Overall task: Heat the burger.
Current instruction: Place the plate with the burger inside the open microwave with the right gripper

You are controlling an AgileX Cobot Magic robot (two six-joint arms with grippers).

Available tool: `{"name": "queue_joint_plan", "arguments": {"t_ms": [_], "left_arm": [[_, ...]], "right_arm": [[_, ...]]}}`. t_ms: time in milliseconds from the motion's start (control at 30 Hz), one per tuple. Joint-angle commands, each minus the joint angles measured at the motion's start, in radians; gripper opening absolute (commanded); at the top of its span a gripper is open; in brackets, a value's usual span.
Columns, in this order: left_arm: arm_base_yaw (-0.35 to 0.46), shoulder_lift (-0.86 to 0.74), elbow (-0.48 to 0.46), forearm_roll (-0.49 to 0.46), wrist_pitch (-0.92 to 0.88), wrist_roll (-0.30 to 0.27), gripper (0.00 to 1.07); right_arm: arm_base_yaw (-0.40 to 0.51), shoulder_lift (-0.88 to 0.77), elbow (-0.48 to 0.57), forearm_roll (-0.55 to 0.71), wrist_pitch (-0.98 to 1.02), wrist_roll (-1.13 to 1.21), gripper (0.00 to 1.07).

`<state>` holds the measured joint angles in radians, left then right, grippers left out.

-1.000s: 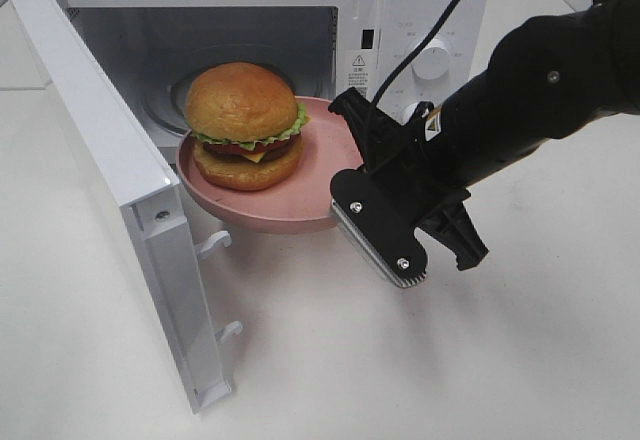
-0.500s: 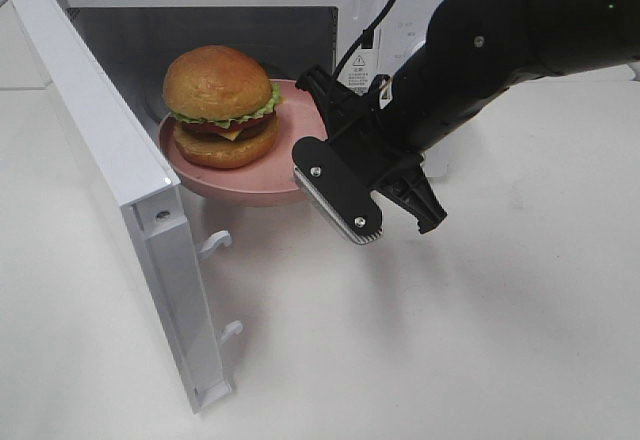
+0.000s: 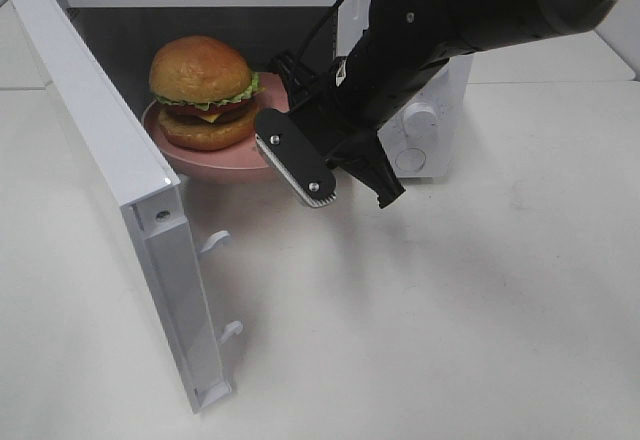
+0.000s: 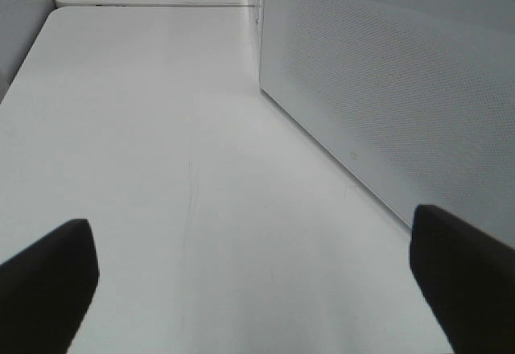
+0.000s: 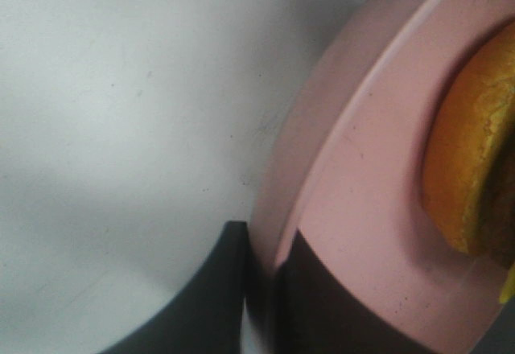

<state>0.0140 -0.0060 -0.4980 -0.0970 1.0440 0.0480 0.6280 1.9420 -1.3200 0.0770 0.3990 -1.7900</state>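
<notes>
The burger (image 3: 200, 90), with golden bun, lettuce, cheese and patty, sits on a round pink plate (image 3: 215, 160). The plate is partly inside the open microwave (image 3: 425, 140), over the cavity's front edge. My right gripper (image 3: 278, 110) is shut on the plate's right rim. The right wrist view shows the gripper (image 5: 269, 273) pinching the pink plate (image 5: 370, 209), with the burger's bun (image 5: 471, 169) at the edge. My left gripper (image 4: 257, 281) is open and empty over the bare table beside the microwave's perforated side wall (image 4: 386, 88). It does not show in the exterior high view.
The microwave door (image 3: 110, 160) stands wide open to the left of the cavity, swung toward the front. The control panel with a knob (image 3: 418, 117) is right behind my right arm. The white table (image 3: 450, 310) stretches in front.
My right gripper has carried the plate and burger left and back, from in front of the opening to partly inside the microwave cavity. The grip on the rim is unchanged.
</notes>
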Motion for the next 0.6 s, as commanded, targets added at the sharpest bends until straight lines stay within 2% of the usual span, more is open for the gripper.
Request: {"name": "queue_joint_plan", "arguments": {"t_ms": [33, 600], "left_arm": [[0.002, -0.025, 0.002, -0.010, -0.008, -0.001, 1.03], [0.002, -0.025, 0.002, -0.010, -0.008, -0.001, 1.03]], "right_arm": [[0.003, 0.001, -0.045, 0.004, -0.055, 0.030, 0.01], [0.003, 0.184, -0.315, -0.121, 0.009, 0.250, 0.00]]}}
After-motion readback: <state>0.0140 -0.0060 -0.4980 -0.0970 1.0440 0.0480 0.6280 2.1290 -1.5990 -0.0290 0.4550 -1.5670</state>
